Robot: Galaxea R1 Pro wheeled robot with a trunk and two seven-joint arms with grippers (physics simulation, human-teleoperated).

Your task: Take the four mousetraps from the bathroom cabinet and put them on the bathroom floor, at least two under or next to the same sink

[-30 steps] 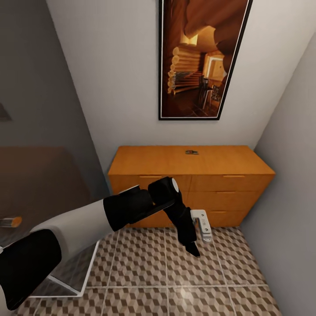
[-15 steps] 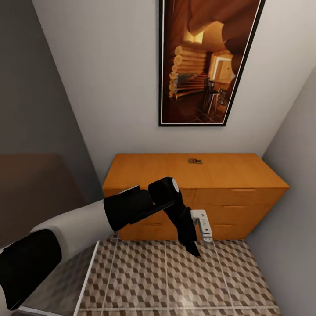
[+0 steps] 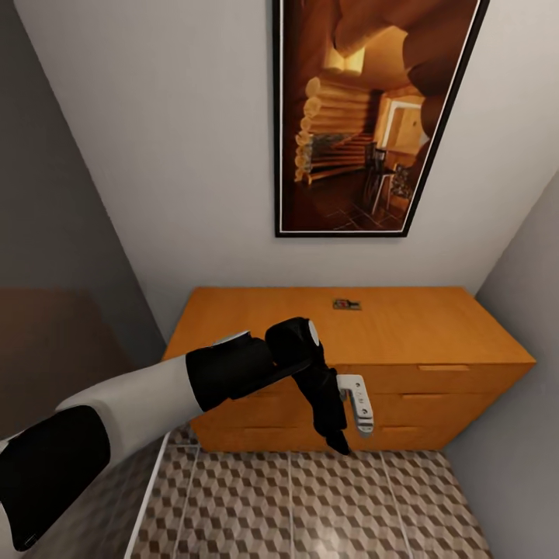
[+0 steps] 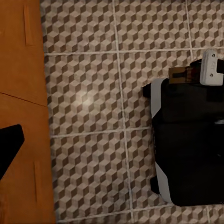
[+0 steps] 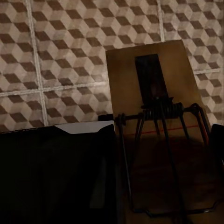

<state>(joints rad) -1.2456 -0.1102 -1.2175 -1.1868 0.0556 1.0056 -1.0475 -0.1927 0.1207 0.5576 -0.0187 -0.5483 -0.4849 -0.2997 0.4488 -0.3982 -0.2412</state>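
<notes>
I see a brown mousetrap [image 5: 158,135] with grey wire spring clamped between my right gripper's [image 5: 161,186] jaws, above the cube-patterned bathroom floor [image 5: 70,51]. Another mousetrap [image 3: 346,304] sits on the orange cabinet [image 3: 256,310] beyond my left gripper [image 3: 338,445], whose jaw state I cannot tell.

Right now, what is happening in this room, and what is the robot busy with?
The robot faces the orange-brown wooden cabinet under a framed picture, standing on the cube-patterned tiled floor. One mousetrap lies on the cabinet's flat top, near the wall. The left gripper hangs in front of the drawer fronts, pointing down at the floor. In the right wrist view another mousetrap sits close at the right gripper, above the tiles, apparently held.
</notes>
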